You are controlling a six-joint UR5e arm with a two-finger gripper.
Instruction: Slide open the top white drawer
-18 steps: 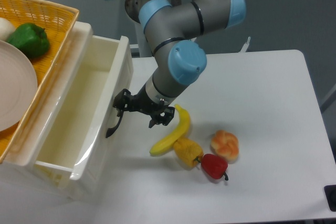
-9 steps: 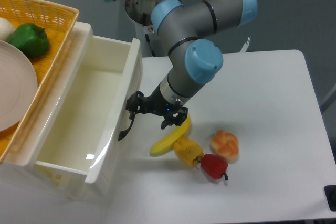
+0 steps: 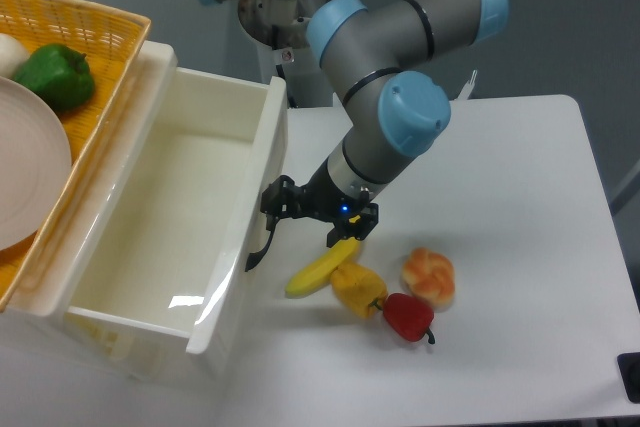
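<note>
camera view: the drawer (image 3: 170, 217) sits at the left of the table (image 3: 500, 197), pulled far out of its cabinet, its deep cream tray empty and open to the top. the gripper (image 3: 283, 215) is at the drawer front, its jaws wide open at the black handle (image 3: 262, 243); that contact is what lets the arm drag the tray outward. the arm leans down from behind so the wrist stays low and level with the handle. just right of the gripper lie a banana (image 3: 322, 265), a yellow pepper (image 3: 358, 289), a red pepper (image 3: 408, 316) and a bun (image 3: 429, 277), but far enough below that more travel passes over the banana. on top of the cabinet a basket (image 3: 90, 22) holds a plate (image 3: 30, 177) and a green pepper (image 3: 53, 76).
</note>
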